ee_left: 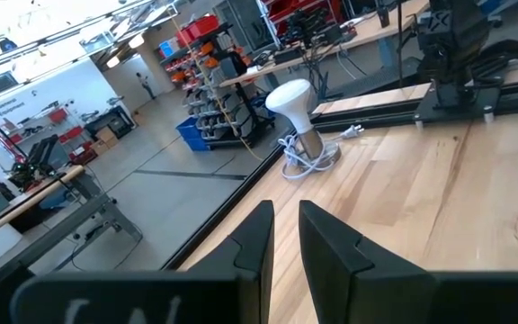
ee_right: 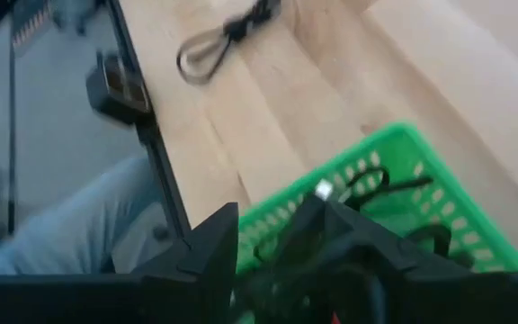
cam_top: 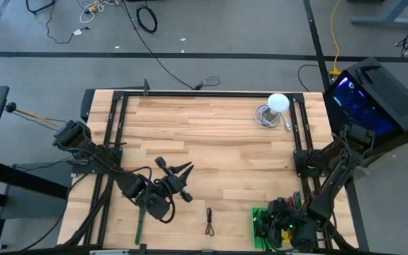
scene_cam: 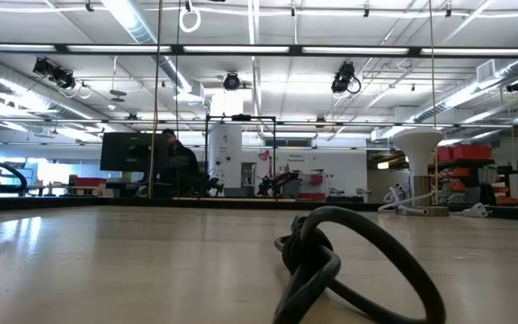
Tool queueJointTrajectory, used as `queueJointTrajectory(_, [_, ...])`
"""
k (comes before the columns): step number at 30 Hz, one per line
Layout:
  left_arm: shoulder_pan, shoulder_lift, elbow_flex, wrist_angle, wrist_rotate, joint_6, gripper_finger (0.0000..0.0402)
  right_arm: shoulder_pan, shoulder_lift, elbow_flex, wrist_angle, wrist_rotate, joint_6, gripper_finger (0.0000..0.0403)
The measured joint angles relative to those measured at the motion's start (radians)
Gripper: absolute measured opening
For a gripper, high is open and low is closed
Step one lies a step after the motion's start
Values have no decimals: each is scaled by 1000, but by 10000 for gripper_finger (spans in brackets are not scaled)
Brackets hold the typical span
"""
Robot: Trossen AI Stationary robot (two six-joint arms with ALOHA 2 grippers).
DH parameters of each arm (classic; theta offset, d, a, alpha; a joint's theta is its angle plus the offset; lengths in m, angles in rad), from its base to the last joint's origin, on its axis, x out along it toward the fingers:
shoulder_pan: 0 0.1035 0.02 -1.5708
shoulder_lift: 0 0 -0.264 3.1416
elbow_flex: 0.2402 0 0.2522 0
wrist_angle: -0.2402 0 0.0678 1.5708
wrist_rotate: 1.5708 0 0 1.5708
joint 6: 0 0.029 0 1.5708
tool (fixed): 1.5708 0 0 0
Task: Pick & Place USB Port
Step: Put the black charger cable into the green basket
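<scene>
1. My left gripper (cam_top: 184, 172) hovers above the wood table (cam_top: 211, 134), left of centre, and holds nothing. Its fingers (ee_left: 257, 243) stand a narrow gap apart.
2. My left arm reaches in from the table's left edge, elbow bent, wrist pointing toward the far right corner.
3. 1 black cable (cam_top: 210, 221) lies coiled on the table near the near edge, between my 2 grippers and touching neither. It sits right of my left gripper and left of the basket.
4. 1 white lamp (cam_top: 275, 106) stands at the far right, with its cord looped at the base.
5. 1 green basket (cam_top: 261, 227) sits at the near right edge, with dark cables inside (ee_right: 394, 193).
6. My right gripper (cam_top: 280, 225) hangs just above the basket, fingers parted, nothing clearly between them.
7. My right arm folds in from the right edge, wrist tipped downward.
</scene>
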Motion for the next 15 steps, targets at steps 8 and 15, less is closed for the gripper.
queueJointTrajectory(8, [0,1,0,0,0,0,62,-7,0,0,-24,5,-35,169])
queueJointTrajectory(15, [0,1,0,0,0,-2,62,-50,0,0,-123,31,-56,167])
